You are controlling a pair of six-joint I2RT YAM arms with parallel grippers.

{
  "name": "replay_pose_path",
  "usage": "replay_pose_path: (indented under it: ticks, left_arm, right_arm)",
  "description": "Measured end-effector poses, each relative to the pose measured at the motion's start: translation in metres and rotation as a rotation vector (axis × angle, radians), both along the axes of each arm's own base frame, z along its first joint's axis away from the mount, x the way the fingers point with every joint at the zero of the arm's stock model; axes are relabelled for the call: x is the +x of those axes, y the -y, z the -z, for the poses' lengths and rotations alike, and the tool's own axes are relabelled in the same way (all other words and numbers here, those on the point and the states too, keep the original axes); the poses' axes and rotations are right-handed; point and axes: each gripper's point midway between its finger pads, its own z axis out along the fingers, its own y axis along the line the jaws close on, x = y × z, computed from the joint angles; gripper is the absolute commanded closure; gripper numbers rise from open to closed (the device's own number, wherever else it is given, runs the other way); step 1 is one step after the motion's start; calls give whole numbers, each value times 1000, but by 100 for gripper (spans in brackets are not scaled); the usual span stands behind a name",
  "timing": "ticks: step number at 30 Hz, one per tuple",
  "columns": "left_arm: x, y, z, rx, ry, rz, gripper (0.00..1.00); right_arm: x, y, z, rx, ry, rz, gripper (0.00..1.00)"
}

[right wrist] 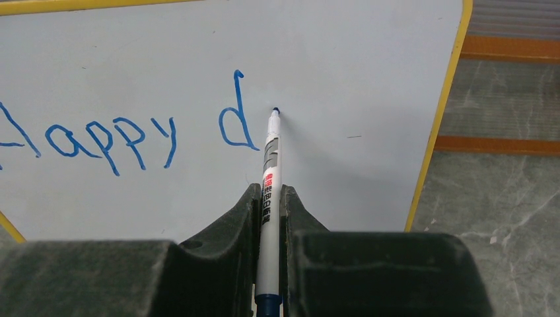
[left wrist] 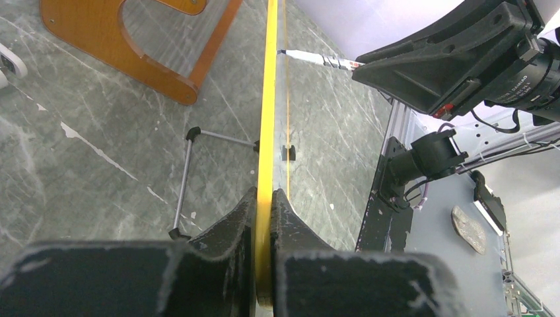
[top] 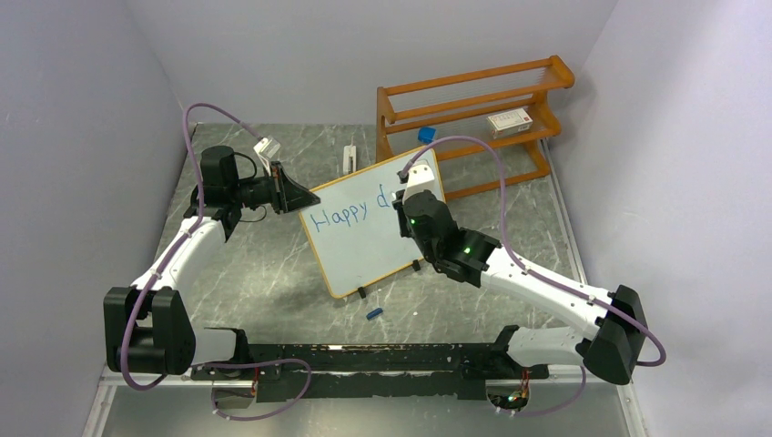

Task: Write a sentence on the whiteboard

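Observation:
The whiteboard (top: pixel 364 246) stands tilted mid-table, with a light-wood frame and small black feet. Blue marker words on it read "Happy d" (top: pixel 348 212), also plain in the right wrist view as "appy d" (right wrist: pixel 132 139). My left gripper (top: pixel 305 197) is shut on the board's left edge; in the left wrist view the yellow frame edge (left wrist: pixel 267 132) runs between its fingers (left wrist: pixel 232 228). My right gripper (right wrist: pixel 267 198) is shut on a white marker (right wrist: pixel 269 178). Its blue tip (right wrist: pixel 275 111) rests on the board just right of the "d".
An orange wooden shelf rack (top: pixel 473 109) stands behind the board with a small box (top: pixel 508 121) on it. A blue marker cap (top: pixel 373 313) lies in front of the board. A blue object (top: pixel 426 134) and a white item (top: pixel 349 157) lie at the back.

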Motion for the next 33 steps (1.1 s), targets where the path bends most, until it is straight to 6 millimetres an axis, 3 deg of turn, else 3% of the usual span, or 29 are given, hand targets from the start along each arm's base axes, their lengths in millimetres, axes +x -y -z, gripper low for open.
replay_pose_path:
  ticks: [20, 33]
  left_arm:
    - [0, 0, 1, 0, -2, 0, 95]
    - [1, 0, 1, 0, -3, -1, 95]
  right_arm:
    - [-8, -7, 5, 5, -38, -65, 100]
    - [-14, 0, 17, -40, -76, -62, 100]
